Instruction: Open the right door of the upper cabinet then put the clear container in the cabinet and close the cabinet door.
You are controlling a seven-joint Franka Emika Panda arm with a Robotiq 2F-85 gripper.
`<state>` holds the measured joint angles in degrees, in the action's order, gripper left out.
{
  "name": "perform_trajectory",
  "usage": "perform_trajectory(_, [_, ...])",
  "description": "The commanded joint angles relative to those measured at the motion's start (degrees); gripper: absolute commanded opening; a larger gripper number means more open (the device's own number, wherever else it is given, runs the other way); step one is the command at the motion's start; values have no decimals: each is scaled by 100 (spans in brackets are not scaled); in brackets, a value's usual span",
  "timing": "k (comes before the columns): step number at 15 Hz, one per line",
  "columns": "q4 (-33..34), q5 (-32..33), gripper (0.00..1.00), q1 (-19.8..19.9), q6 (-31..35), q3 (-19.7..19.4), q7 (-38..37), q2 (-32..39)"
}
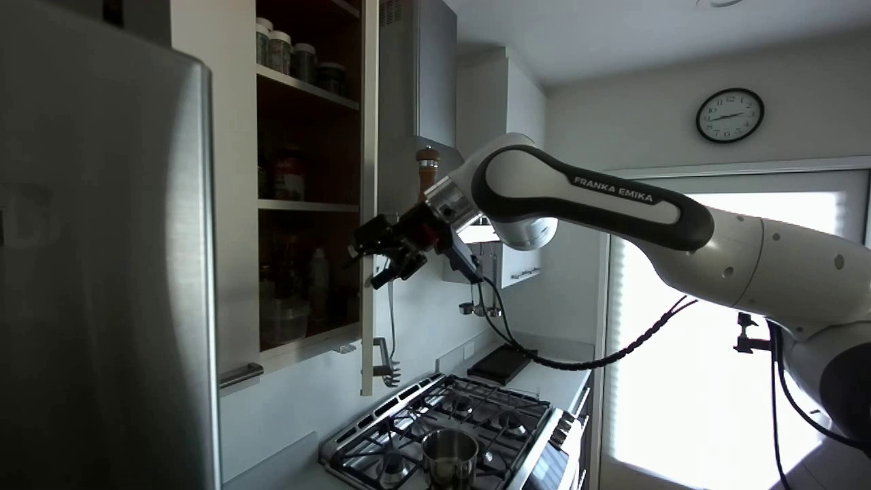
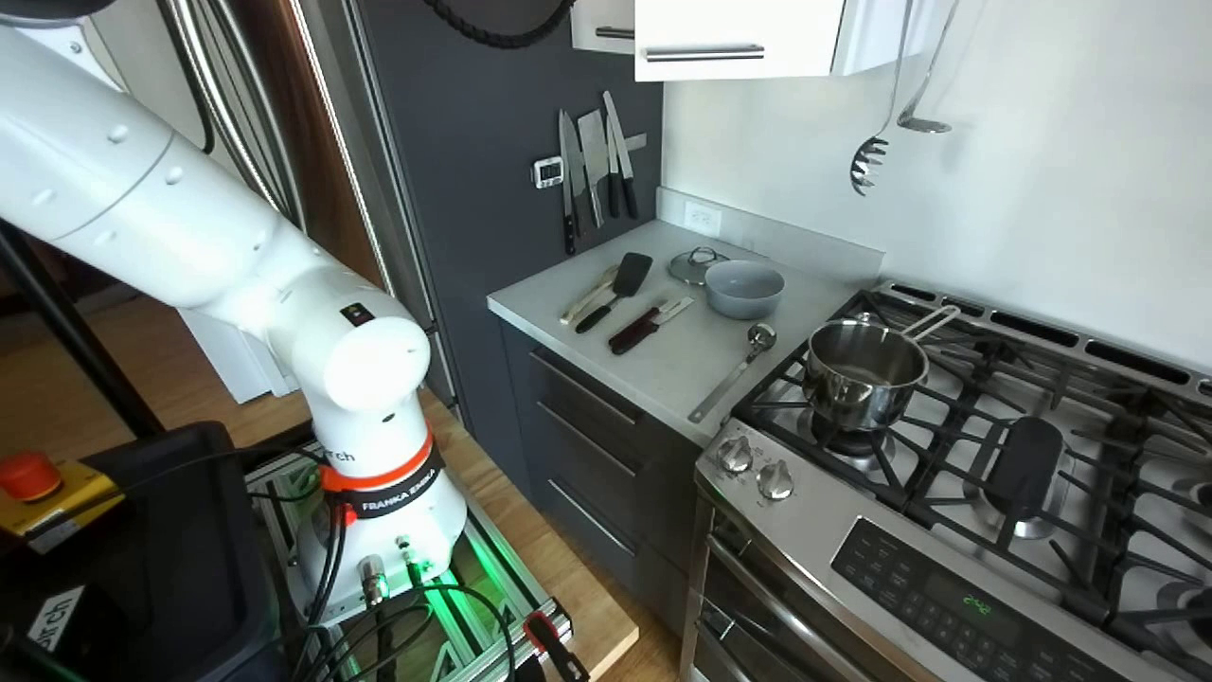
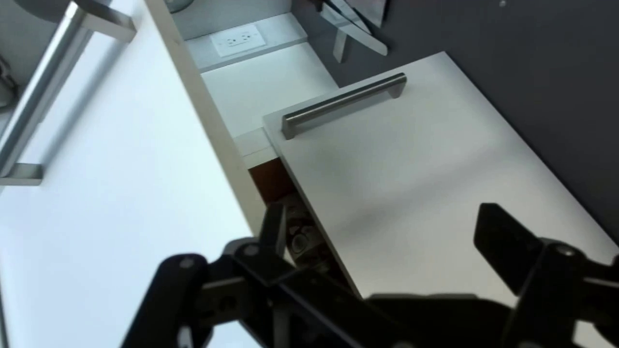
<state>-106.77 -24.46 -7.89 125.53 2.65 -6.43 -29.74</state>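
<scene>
White and swung open, the right door (image 3: 121,169) stands out from the upper cabinet (image 1: 306,348); a clear container (image 1: 289,320) sits inside at the lowest level. Near the door's edge hangs the gripper (image 3: 382,220), fingers (image 3: 500,241) spread wide; whether one touches that edge I cannot tell. Between this door and the closed left door (image 3: 425,169), an opening gives onto the shelves (image 1: 307,205). Along the arm (image 1: 612,189) runs "FRANKA EMIKA"; on the stove (image 2: 805,519) green digits (image 2: 977,603) read 2:42.

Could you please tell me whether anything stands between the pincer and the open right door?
Nothing visible does: in the wrist view, one finger of the open pincer overlaps the edge of the right door, though I cannot tell whether they touch.
</scene>
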Motion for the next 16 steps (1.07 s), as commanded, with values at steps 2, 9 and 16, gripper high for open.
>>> perform_trajectory(2, [-98, -506, 100, -238, 1239, 238, -30, 493])
perform_trajectory(9, [166, -544, 100, -538, 735, 184, 171, 669])
perform_trajectory(16, [571, 430, 100, -155, -243, 330, -184, 402])
